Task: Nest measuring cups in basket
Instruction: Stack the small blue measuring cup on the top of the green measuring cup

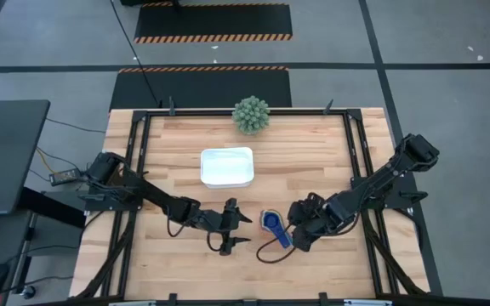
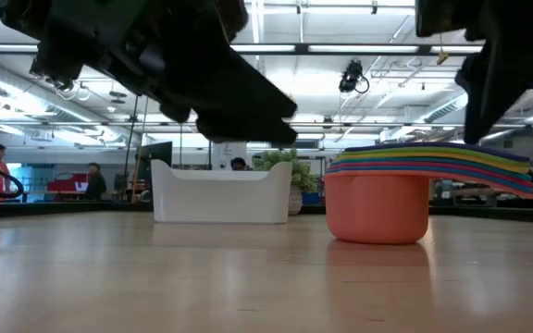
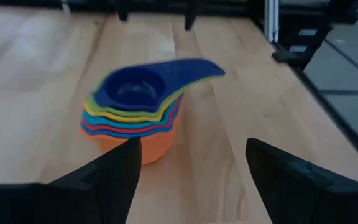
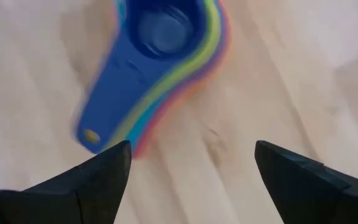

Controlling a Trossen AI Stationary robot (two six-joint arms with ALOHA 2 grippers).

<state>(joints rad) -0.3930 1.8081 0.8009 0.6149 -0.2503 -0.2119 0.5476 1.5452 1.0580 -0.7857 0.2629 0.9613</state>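
Observation:
The measuring cups (image 1: 272, 225) stand nested in one stack on the table, dark blue on top. The orange cup's base (image 2: 378, 222) rests on the wood, and the handles fan toward the near right. The stack also shows in the left wrist view (image 3: 135, 112) and the right wrist view (image 4: 160, 56). My left gripper (image 1: 245, 231) is open just left of the stack and touches nothing; its fingers show wide apart (image 3: 192, 143). My right gripper (image 1: 294, 231) is open just right of the stack, by the handles, and also empty (image 4: 192, 146). The white basket (image 1: 226, 167) stands empty behind them.
A green spiky ball plant (image 1: 251, 115) stands at the table's far edge behind the basket. Black frame rails (image 1: 139, 153) run along the table's left and right sides. Bare wood lies between the stack and the basket.

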